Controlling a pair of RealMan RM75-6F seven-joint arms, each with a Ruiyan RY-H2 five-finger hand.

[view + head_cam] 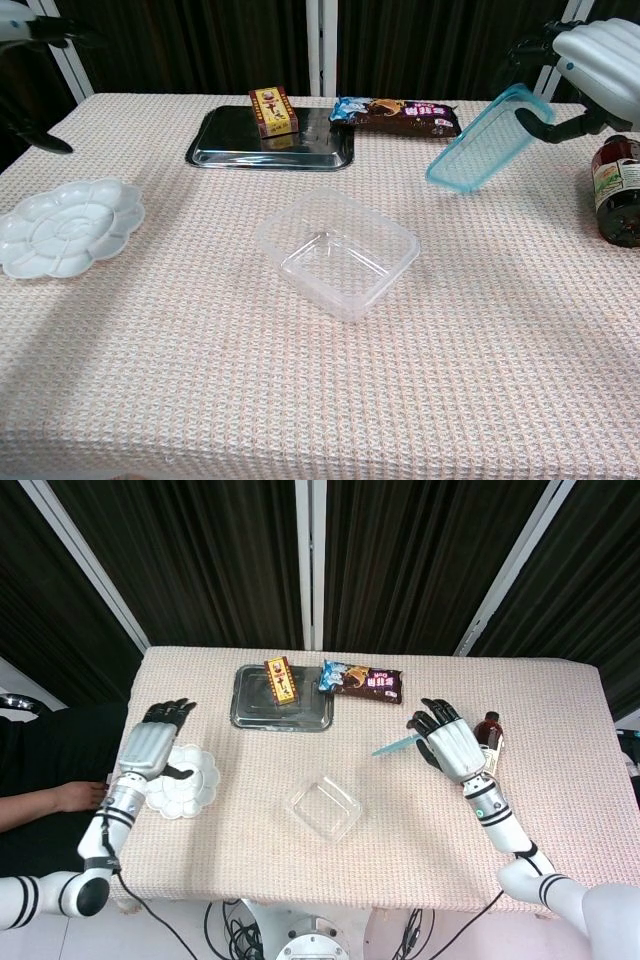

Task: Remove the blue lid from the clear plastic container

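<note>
We can make out little of the left hand point(155, 743) in the chest view, where only dark fingertips show at the top left edge. From the head view we see its fingers spread and holding nothing, the hand hanging over the white palette point(183, 782) at the left side of the table point(400, 850). It does not touch the palette.

The fingers of the right hand point(596, 62) have opened and are letting go of the blue lid point(480, 140), and the chest view cuts the hand off at the right border. The lid is tilted steeply, its lower end toward the table and clear of the cloth; in the head view we see it only as a thin blue sliver. The right forearm runs back toward the near right corner of the table.

The clear container point(337, 251) sits open near the middle of the table, well apart from the lid. A brown bottle point(619, 189) lies just beside the right hand, partly cut off in the chest view.
</note>
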